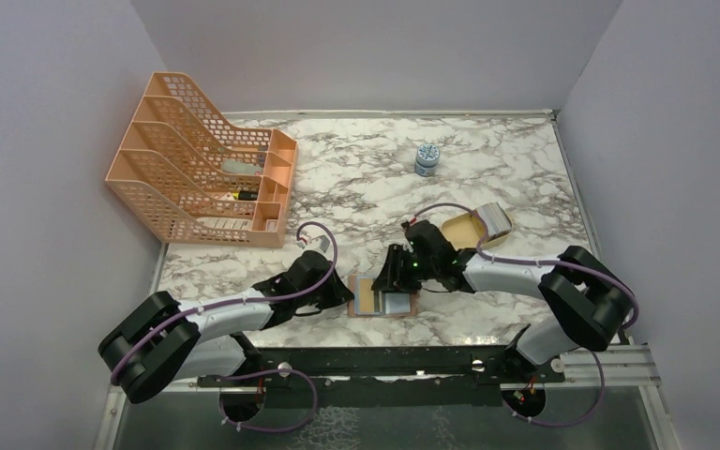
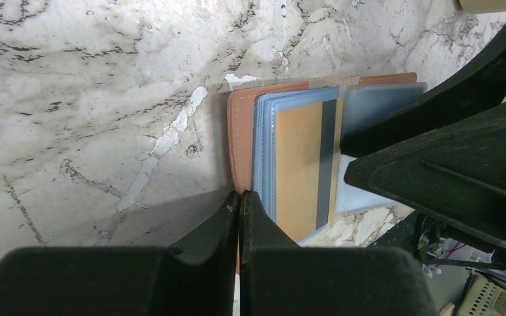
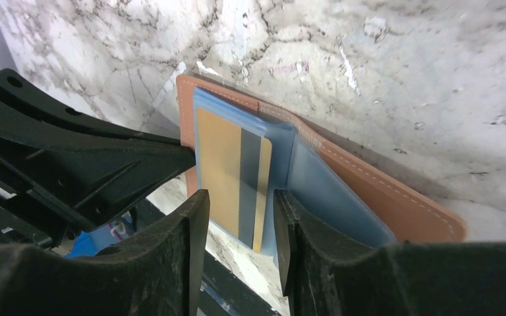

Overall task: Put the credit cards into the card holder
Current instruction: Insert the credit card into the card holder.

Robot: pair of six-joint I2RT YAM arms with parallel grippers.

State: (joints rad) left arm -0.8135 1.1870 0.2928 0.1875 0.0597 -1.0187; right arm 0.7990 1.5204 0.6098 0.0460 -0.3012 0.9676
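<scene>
One gold-brown card [image 3: 227, 174] sleeved in the opened card holder [image 1: 382, 298] at the table's [image 1: 356, 178] near edge, left gripper [image 2: 239, 197] closed against its cover, right gripper [image 3: 240, 197] parted astride the card, grip unclear.

Top cam high, looks down, whole table [image 1: 366, 178]; 2 wrist cams close, share card holder [image 2: 238, 131].

You have soft, even light from above in the overhead view: the worktop [image 1: 487, 178] is bright and free of glare, and shadows there are short and faint. In the left wrist view, a broad grey shadow spreads beside the left gripper [image 2: 239, 195], whose near body is blurred. In the right wrist view, the right gripper [image 3: 240, 194] looks dark and soft up close, and a narrow shadow edges the card holder [image 3: 382, 197].
</scene>
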